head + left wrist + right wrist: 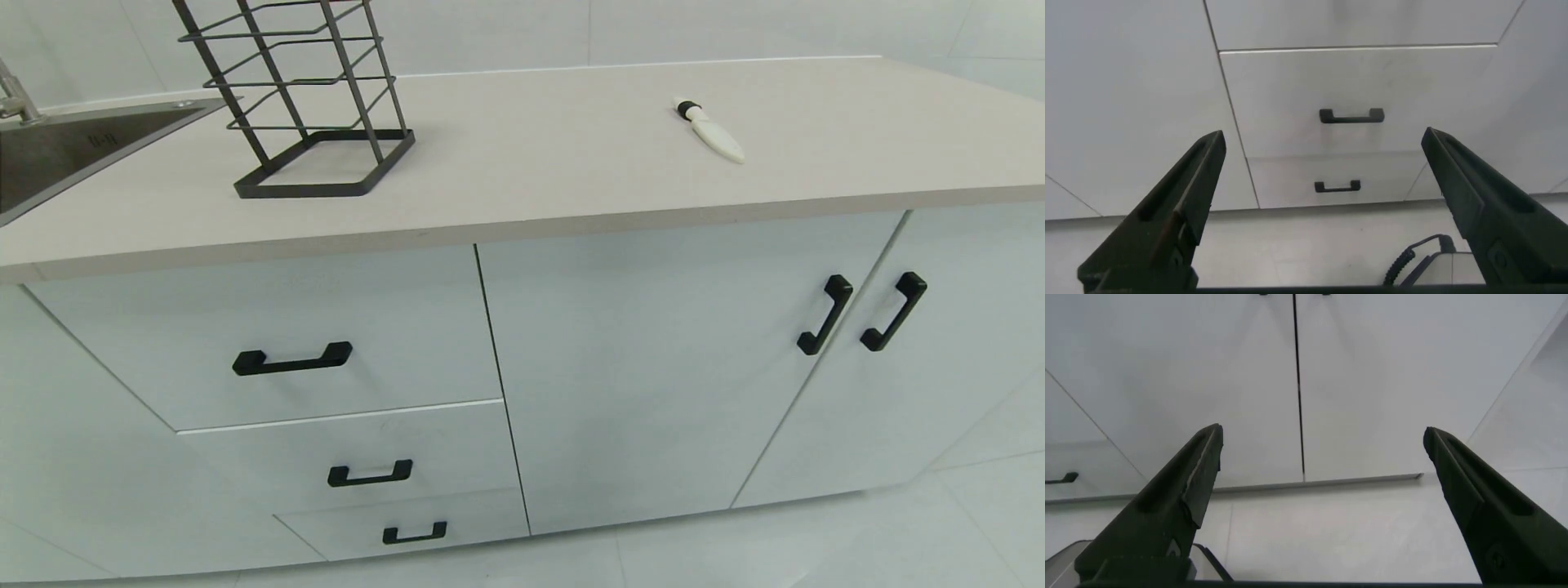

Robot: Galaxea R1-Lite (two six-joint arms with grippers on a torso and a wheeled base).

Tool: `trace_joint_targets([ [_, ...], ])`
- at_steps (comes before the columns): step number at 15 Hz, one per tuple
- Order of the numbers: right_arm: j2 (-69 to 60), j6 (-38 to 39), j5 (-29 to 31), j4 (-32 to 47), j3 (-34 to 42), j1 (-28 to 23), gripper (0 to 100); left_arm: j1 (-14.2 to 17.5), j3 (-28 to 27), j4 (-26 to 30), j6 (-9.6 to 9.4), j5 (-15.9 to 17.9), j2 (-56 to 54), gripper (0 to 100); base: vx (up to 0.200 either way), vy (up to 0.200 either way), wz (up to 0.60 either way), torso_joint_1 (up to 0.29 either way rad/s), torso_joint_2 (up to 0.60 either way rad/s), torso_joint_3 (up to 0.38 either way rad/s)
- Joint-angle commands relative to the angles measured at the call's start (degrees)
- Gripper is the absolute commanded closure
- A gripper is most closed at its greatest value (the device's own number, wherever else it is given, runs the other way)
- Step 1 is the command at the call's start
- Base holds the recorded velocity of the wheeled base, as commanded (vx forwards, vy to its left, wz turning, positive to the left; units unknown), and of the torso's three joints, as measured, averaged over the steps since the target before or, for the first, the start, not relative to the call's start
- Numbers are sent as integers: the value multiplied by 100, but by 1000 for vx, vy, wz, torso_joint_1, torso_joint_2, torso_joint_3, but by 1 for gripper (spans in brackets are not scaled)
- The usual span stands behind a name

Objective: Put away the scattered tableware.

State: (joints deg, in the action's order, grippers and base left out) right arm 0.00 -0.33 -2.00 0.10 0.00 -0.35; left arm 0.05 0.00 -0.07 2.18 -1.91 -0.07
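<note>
White knife (709, 131) on beige countertop (531, 163), black rack (318, 98) well apart; left hand (1321, 137), right hand (1321, 431) wide, empty

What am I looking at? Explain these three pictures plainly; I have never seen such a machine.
This is a two-armed robot on wheels, facing a kitchen counter. The big picture comes from a camera on its head. On top lies a white knife, a black wire rack stands further left, and a sink sits at the left end. The two small pictures come from cameras on the wrists. The left gripper points at the drawers; the right gripper points at the cupboard doors. Both are open and hold nothing.
</note>
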Motion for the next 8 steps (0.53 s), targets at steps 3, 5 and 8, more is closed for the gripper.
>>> trace_joint_targets([
  [3, 9, -29, 174, -1, 0, 0, 0, 4, 0, -1, 10, -2, 7, 0, 0, 0, 0, 0, 0, 0],
  [5, 9, 7, 182, -1, 0, 0, 0, 4, 0, -1, 10, -2, 7, 0, 0, 0, 600, 7, 2, -5],
  [8, 9, -2, 174, -1, 0, 0, 0, 4, 0, -1, 10, -2, 7, 0, 0, 0, 200, 2, -1, 1],
])
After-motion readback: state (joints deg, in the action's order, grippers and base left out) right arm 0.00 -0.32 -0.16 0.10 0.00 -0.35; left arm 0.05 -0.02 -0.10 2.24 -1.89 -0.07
